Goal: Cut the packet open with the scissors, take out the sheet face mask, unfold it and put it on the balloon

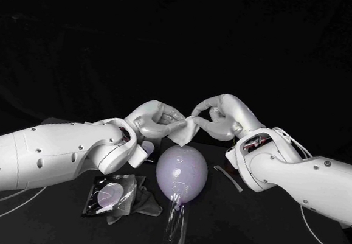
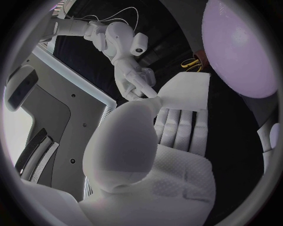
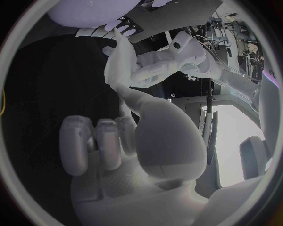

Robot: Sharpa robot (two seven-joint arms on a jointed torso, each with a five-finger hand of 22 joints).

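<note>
**Both hands hold the mask above the balloon, unfolding under way**

**Head view:** The left hand (image 1: 154, 121) and right hand (image 1: 216, 117) are raised together at 12 o'clock of the balloon (image 1: 181, 169), the left nearer 11 and the right nearer 1. The white mask (image 1: 184, 130) hangs between them, and each hand grasps one side. Its lower corner dangles just above the balloon's top; I cannot tell whether it touches. It is probably held high and centred so the sheet can be spread and then lowered straight on. The balloon stands upright on a clear stand (image 1: 174, 220). The packet (image 1: 113, 194) lies flat on the table (image 1: 275, 240) at 7 o'clock of the balloon, out of the way. Cutting and removal look done. A thin pale item (image 1: 228, 177) lies at 3 o'clock of the balloon, too small to identify.

**Left wrist view:** The mask (image 2: 188, 92) lies across the fingers of the left hand (image 2: 177, 132), with the thumb closed onto the sheet's edge, so it is grasped. The right hand (image 2: 134, 82) reaches in and pinches the sheet's corner, which reads as pulling a fold apart. The balloon (image 2: 238, 47) is close beside the mask.

**Right wrist view:** The thumb of the right hand (image 3: 112, 150) runs up to a narrow strip of mask (image 3: 117, 61), and its index finger pinches the sheet against the thumb; the other fingers are curled in, off the sheet. The left hand (image 3: 156, 70) grasps the far end. The balloon (image 3: 94, 8) lies just beyond. The mask looks only partly unfolded. The next step is a gentle pull apart, and the thin sheet could tear or slip.
</note>
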